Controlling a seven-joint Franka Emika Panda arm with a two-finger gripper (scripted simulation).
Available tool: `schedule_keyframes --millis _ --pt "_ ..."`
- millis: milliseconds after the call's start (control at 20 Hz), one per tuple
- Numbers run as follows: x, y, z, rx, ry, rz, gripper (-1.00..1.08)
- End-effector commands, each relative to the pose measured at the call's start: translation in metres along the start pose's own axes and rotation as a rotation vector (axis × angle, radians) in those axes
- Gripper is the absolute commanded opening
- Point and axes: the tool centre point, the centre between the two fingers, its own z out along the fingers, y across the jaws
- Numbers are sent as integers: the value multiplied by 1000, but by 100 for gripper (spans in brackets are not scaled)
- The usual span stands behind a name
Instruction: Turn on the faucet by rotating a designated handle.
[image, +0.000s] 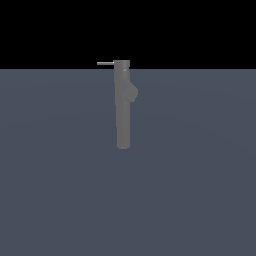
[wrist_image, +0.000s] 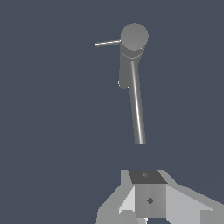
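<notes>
Faucet (image: 123, 107): upright grey column on the floor (image: 200, 190), short spout on its side. Handle (image: 105, 63): thin rod projecting sideways from the cap toward the exterior view's left, untouched. Gripper (wrist_image: 146, 216): its closed fingers show in the wrist view, well apart from the faucet. Progress: judged not begun; approach, contact and rotation all remain.

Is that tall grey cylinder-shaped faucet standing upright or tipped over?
Upright. The tall matte grey cylindrical faucet rises vertically from the floor in the exterior view, its thin light-grey rod handle sticking out sideways.
</notes>
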Motion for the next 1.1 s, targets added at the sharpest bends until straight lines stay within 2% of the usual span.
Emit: schedule_keyframes --millis 0,1050 --pt "19 -2 14 -4 -1 -9 -100" --pt "169 -24 116 -38 -14 -80 -100"
